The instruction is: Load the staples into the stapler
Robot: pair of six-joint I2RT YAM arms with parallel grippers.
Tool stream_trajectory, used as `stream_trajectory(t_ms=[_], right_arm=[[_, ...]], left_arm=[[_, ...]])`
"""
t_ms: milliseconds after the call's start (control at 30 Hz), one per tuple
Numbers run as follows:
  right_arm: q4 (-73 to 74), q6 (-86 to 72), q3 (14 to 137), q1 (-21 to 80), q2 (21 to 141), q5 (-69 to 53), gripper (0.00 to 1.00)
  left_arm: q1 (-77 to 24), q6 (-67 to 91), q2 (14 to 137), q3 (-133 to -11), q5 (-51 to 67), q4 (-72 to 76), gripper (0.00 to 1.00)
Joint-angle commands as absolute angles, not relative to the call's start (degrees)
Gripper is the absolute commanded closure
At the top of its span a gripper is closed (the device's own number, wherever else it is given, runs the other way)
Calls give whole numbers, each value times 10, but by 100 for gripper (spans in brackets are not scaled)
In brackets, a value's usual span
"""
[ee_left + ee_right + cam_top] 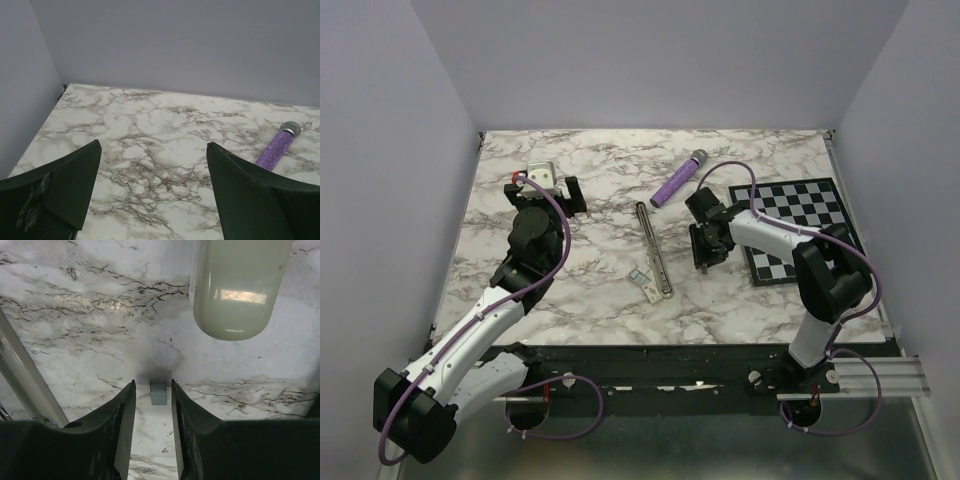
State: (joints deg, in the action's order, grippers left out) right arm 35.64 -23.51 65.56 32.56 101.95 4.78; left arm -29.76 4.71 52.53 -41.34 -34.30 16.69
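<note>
Staples lay on tabletop | right hand flanked them, fingers narrowly apart | left hand stood wide apart, empty.

Showing white shells along the long links of the left arm and the right arm, with chunky black housings bulging at every joint. Trailing a purple cable in loose loops down each one, curling again under the black base rail. Flashing small red tags down by the mounts. Carrying a silvery block behind the left tool. Ending in matt black wedge fingers there, scuffed pale on one face; sporting slimmer, dark, ridged fingers on the right tool.
</note>
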Motion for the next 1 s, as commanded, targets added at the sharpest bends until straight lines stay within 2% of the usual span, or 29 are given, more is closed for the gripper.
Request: stream_trajectory(t_ms=[0,333,367,600,767,967], right_arm=[[377,-221,671,323,1032,70,58],[381,-209,680,323,1057,65,59],[381,-209,680,323,1062,66,62],[391,-207,679,323,1070,68,69],[391,-207,674,323,1063,65,78],[380,-206,667,324,1027,65,80]], left_arm=[[-301,42,521,-406,-343,185,6],[-301,43,523,-407,-339,183,6],[-301,43,522,-408,-339,181,6],[-301,42,521,-407,-340,182,6],[-301,42,519,-407,-339,183,6],[-301,42,519,-407,-339,181,6]])
